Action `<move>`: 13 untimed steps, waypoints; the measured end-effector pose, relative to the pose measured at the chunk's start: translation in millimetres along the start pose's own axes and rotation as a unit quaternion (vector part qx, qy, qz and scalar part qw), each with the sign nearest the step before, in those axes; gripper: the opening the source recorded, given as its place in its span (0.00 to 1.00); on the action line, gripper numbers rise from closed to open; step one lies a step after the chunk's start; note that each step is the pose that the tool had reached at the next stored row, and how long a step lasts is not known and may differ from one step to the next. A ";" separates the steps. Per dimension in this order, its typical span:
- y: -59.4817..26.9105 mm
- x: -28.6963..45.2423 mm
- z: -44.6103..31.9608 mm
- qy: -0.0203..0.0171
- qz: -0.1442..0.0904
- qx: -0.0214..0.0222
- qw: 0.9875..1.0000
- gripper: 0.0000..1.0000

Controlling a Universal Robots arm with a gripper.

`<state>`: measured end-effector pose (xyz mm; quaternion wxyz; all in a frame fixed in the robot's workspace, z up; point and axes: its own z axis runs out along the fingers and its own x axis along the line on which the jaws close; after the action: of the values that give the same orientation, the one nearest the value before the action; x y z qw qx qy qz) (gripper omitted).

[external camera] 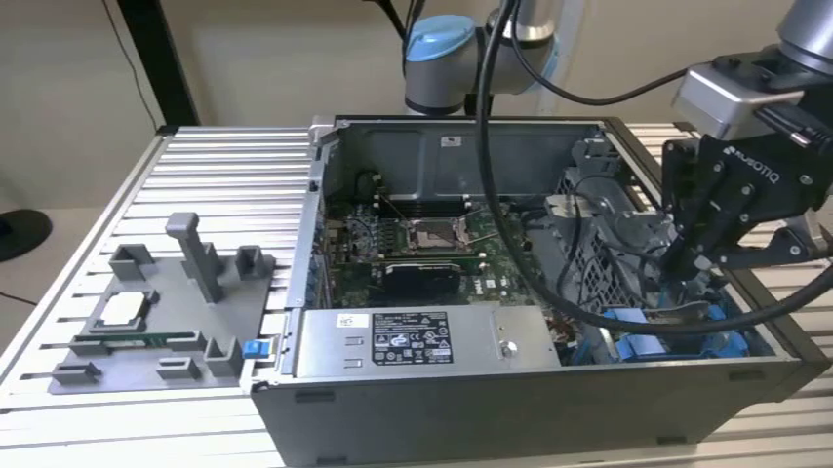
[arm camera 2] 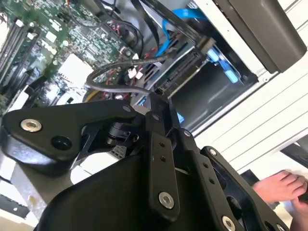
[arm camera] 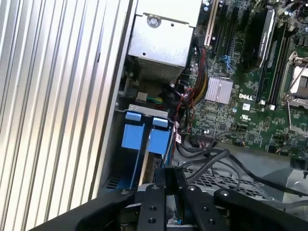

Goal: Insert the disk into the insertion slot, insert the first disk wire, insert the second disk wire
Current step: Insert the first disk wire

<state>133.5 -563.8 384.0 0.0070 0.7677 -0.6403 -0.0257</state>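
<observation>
With the blue-framed hard disk [arm camera: 159, 139] apparently seated in its bay just beneath the black gripper [external camera: 680, 265], whose fingers are closed, the thin grey wire [arm camera 2: 118, 87] by its tip likely wants squaring to the disk's socket, then a straight, gentle push.

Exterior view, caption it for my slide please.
The gripper reaches into the open computer case, close to the blue-framed disk in its corner.
</observation>
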 end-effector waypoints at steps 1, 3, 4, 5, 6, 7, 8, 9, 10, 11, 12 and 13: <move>-0.3 2.6 0.6 0.000 0.000 0.000 1.000 0.00; -1.4 6.4 1.7 0.000 0.000 0.000 1.000 0.00; -2.3 8.0 2.2 0.000 0.000 0.000 1.000 0.00; -3.5 9.6 2.7 0.000 0.000 -0.001 1.000 0.00; -5.2 11.0 3.1 0.000 0.001 -0.001 1.000 0.00; -7.1 12.2 3.4 0.000 0.001 -0.001 1.000 0.00; -9.2 13.5 3.7 0.000 0.001 -0.001 1.000 0.00; -11.5 14.8 3.9 0.000 0.001 -0.001 1.000 0.00; -13.4 15.8 4.0 0.000 0.001 -0.001 1.000 0.00; -15.6 17.0 4.2 0.000 0.001 -0.002 1.000 0.00; -17.6 17.9 4.3 0.000 0.001 -0.002 1.000 0.00; -19.8 18.8 4.5 0.000 0.001 -0.002 1.000 0.00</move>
<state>156.1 -578.6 378.1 0.0082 0.7673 -0.6406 -0.0272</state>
